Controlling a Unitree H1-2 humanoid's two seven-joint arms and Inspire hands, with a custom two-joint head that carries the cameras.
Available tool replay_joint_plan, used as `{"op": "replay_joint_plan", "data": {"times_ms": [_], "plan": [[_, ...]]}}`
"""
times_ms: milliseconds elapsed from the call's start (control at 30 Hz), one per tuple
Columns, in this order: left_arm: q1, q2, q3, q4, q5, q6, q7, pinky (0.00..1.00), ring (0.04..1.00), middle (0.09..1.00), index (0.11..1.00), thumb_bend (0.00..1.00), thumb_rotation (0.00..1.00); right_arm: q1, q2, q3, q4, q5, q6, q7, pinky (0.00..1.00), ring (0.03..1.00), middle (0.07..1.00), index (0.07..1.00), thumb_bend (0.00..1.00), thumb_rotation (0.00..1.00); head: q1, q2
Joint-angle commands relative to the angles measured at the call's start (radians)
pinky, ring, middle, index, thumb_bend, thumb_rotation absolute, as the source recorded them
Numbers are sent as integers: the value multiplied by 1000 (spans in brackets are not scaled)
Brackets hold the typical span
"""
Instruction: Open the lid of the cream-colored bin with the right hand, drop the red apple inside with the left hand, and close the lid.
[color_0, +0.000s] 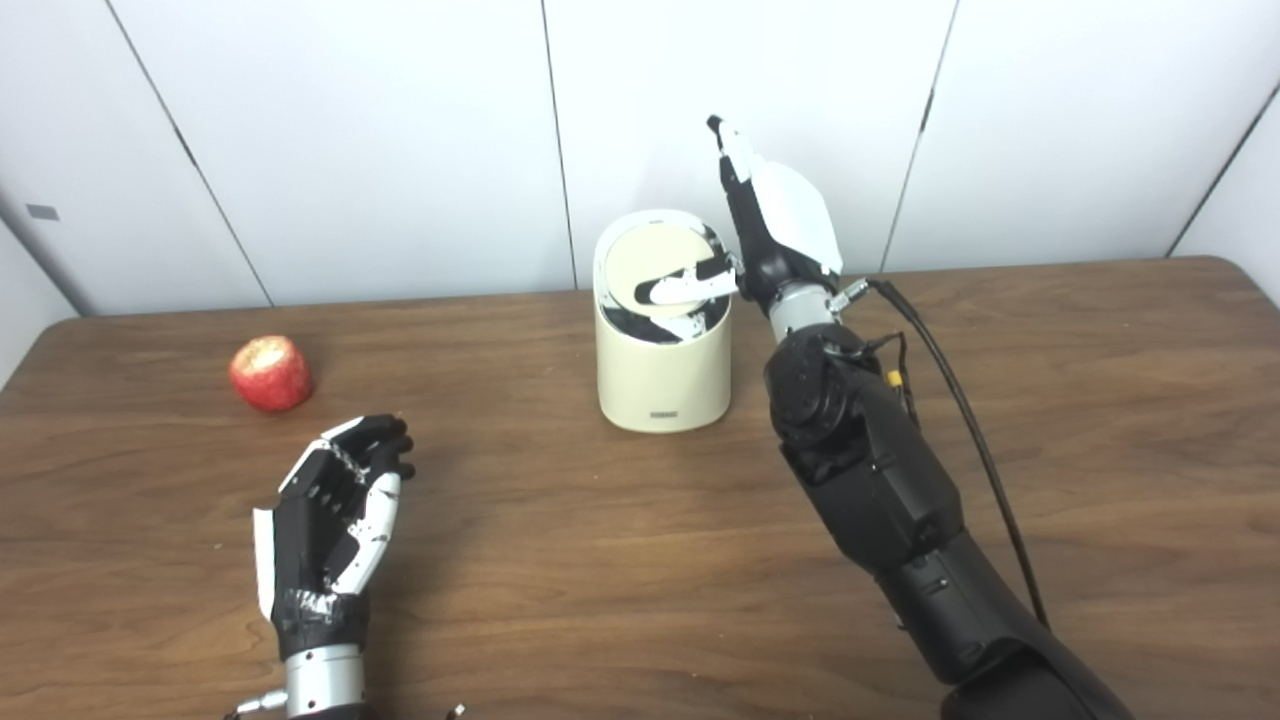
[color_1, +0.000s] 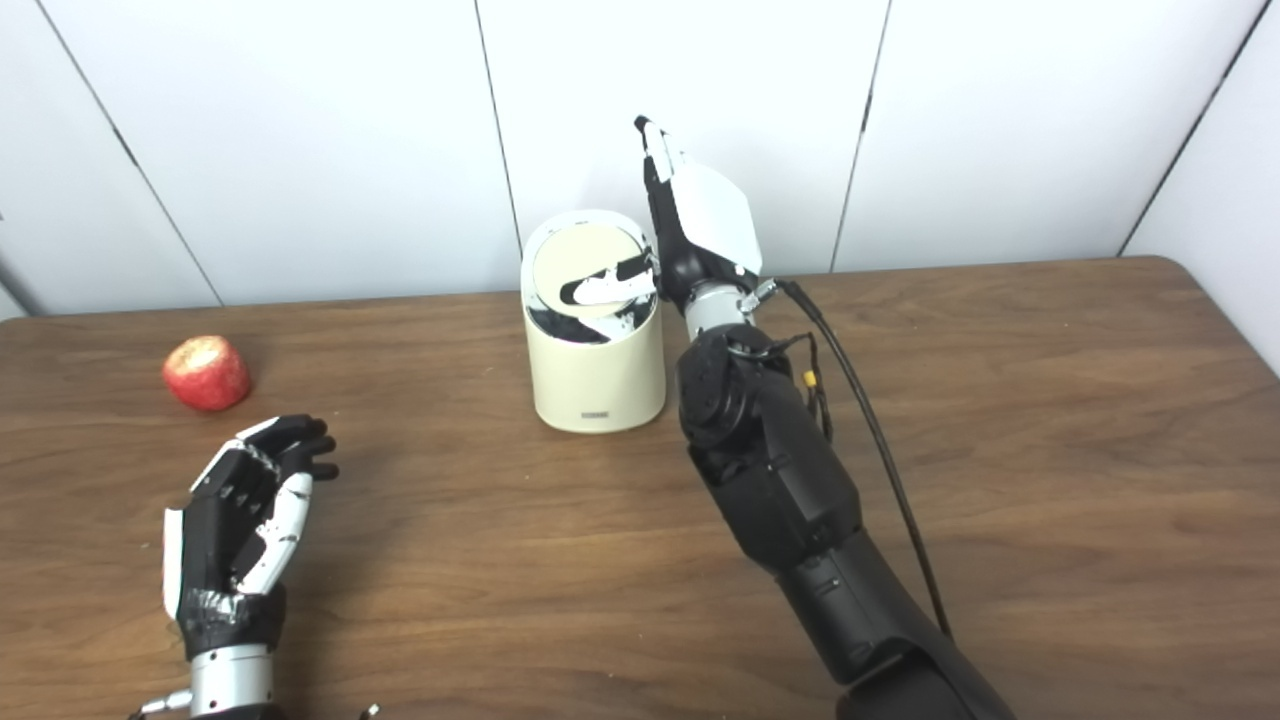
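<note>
- Cream bin (color_0: 664, 370) may be tipped if its lid (color_0: 655, 262), pressed by the spread right hand (color_0: 770, 225), is pushed sideways.
- Apple (color_0: 270, 373) lies ungrasped beside the loosely curled, empty left hand (color_0: 335, 510).

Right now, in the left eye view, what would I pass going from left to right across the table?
Red apple → left robot hand, lying open → cream bin → right robot hand, thumb on the tilted lid.
</note>
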Motion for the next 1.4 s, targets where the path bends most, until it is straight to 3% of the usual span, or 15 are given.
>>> {"op": "replay_joint_plan", "data": {"times_ms": [0, 133, 233, 533, 733, 867, 900, 933, 1000, 1100, 1200, 1367], "plan": [[-8, -9, -4, 6, 9, -20, 7, 575, 656, 673, 649, 314, 248, 0, -2, -32, -34, 30, 1, 10, 856, 979, 996, 1000, 961, 578, -1, 1], [-9, -8, -4, 11, 6, -22, 6, 577, 655, 670, 647, 315, 238, 21, 16, -75, -101, 112, -25, 22, 743, 912, 974, 1000, 954, 883, -3, -3], [-13, -6, -3, 19, 4, -28, 4, 579, 657, 671, 648, 317, 240, 37, 20, -96, -154, 166, -40, 35, 651, 837, 936, 999, 955, 988, -7, -6], [-18, -4, -3, 29, 0, -28, 2, 577, 656, 671, 649, 312, 230, 75, -3, -96, -234, 214, -56, 51, 645, 818, 902, 971, 931, 1000, -7, -15], [-16, -7, -4, 22, 12, -22, 7, 579, 654, 666, 644, 306, 222, 146, 2, -151, -330, 305, -84, 53, 817, 923, 957, 995, 988, 1000, -2, -16], [-16, -7, -3, 25, 5, -25, 5, 579, 653, 666, 645, 304, 221, 229, -7, -167, -412, 305, -133, 25, 838, 926, 952, 976, 985, 1000, 2, -17], [-17, -6, -3, 26, 1, -28, 2, 581, 654, 667, 645, 304, 220, 260, -8, -174, -419, 314, -190, 2, 838, 923, 946, 966, 976, 1000, 1, -17], [-17, -5, -3, 27, -2, -29, 1, 579, 655, 669, 648, 301, 217, 299, -9, -185, -415, 328, -274, -33, 822, 904, 924, 939, 875, 982, -1, -19], [-19, -3, -1, 32, -7, -36, -2, 581, 658, 672, 650, 307, 223, 370, -6, -210, -390, 379, -444, -86, 766, 844, 860, 859, 612, 813, -2, -18], [-21, -1, 2, 33, -5, -33, 1, 579, 655, 669, 648, 320, 244, 448, -11, -237, -344, 405, -601, -132, 711, 788, 805, 800, 418, 671, -3, -20], [-23, 1, 4, 38, -6, -34, 1, 577, 654, 668, 648, 313, 244, 523, -21, -267, -287, 411, -743, -183, 645, 718, 748, 751, 327, 541, -6, -22], [-23, 5, 7, 44, -6, -42, -2, 582, 661, 674, 652, 313, 254, 599, -26, -302, -208, 467, -887, -199, 619, 692, 722, 719, 283, 405, -6, -24]]}}
